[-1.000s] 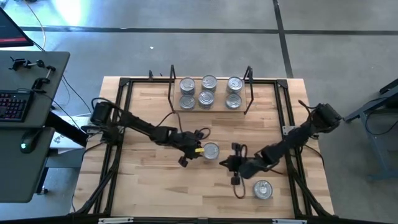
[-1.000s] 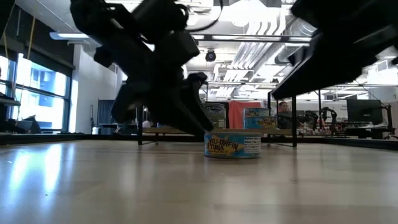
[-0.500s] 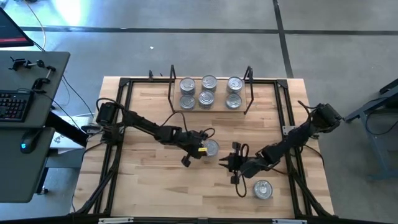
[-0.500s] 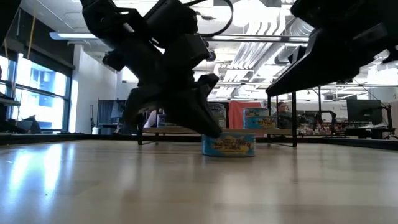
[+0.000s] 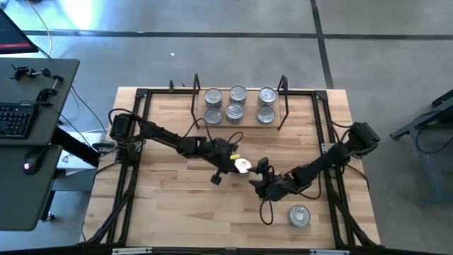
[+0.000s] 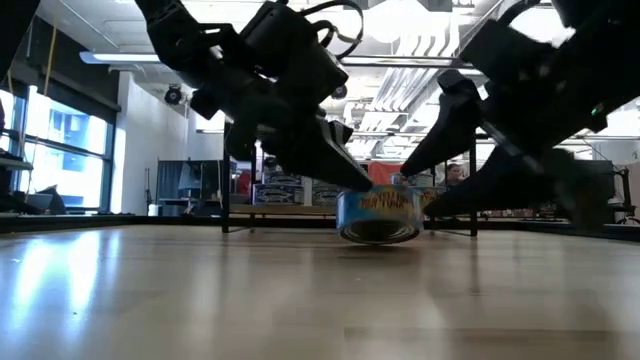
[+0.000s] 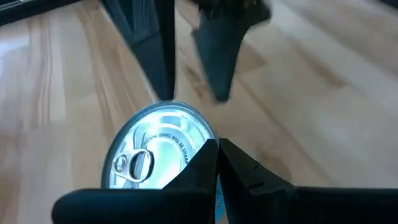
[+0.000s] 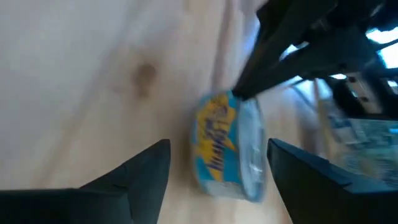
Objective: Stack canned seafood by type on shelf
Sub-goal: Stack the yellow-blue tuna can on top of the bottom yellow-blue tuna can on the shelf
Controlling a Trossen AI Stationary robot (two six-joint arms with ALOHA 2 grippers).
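Grey concrete floor (image 5: 212, 42) spreads all around the light-wood tabletop (image 5: 170, 205), crossed by dark seam lines, and over on the left a dark grey desk (image 5: 28, 142) carries a black keyboard (image 5: 15, 119) and a mouse (image 5: 28, 167) lit reddish. Down at table level the room opens up behind: tall windows (image 6: 60, 140) glowing bright at the left, an open ceiling full of pipes and ducts (image 6: 400, 85) with strip lights, and a monitor (image 6: 583, 178) on the far right. A person (image 6: 455, 175) shows far back among the clutter.
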